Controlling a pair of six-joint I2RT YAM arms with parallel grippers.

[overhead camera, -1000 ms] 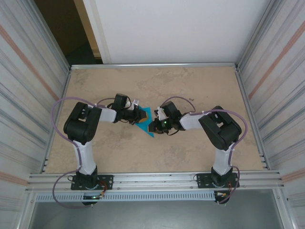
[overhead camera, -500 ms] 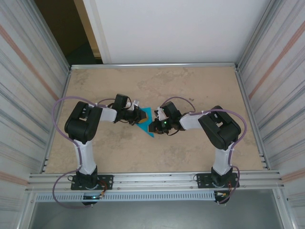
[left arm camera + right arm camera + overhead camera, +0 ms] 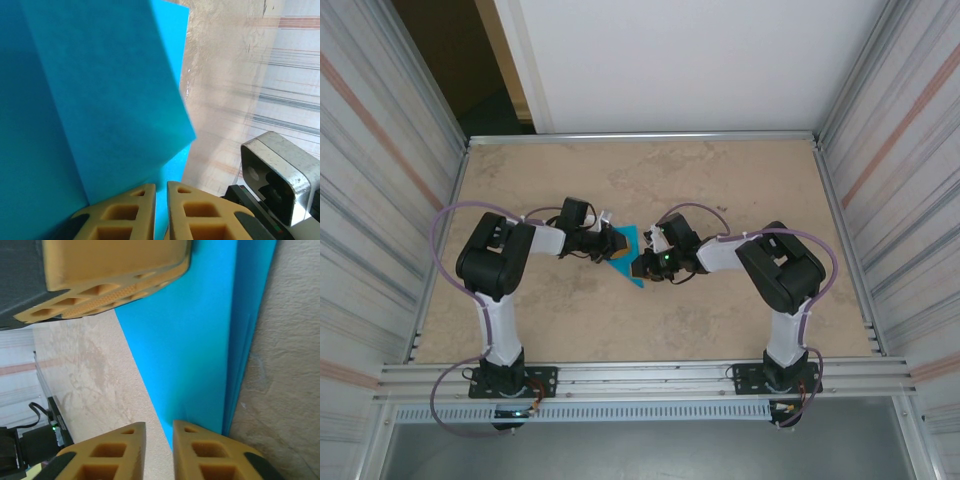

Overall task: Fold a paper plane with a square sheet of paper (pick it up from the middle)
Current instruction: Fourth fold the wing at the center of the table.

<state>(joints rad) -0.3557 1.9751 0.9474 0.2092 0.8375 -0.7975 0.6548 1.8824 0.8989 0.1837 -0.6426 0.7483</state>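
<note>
And the left gripper [image 3: 161, 200] pinches the thin teal-blue square sheet of paper [image 3: 90, 100], the right gripper [image 3: 159, 440] barely parted beside it: light, floppy, crease-prone, probably best held along the fold.

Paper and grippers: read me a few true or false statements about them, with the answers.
1. The paper sits between the left gripper and the right gripper. True.
2. The paper is red. False: it is teal-blue.
3. The paper is one flat, unfolded layer. False: folded layers overlap, and from above its outline is triangular.
4. The left gripper's fingers stand close together, with paper at the gap. True.
5. The paper lies at the far edge of the table. False: it is near the middle.
</note>
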